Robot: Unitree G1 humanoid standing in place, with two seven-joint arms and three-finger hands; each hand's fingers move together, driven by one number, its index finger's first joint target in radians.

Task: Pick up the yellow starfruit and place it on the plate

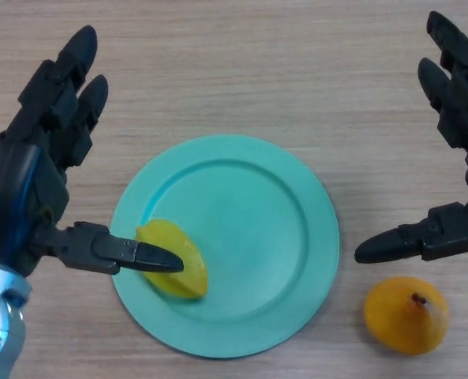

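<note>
Your yellow starfruit (173,269) lies on the teal plate (249,229) near its left rim, both the left hand (36,181) and right hand (454,158) spread, the left thumb overlapping the fruit, but well clear above it.

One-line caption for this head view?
Yellow starfruit lies on teal plate; open left hand beside it, right hand open.

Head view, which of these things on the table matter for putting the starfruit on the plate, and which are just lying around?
Part of the job:
- yellow starfruit, lying on the plate's left side
- round teal plate
- left hand, its thumb over the starfruit

Lying about:
- orange round fruit, on the wooden table right of the plate
</note>
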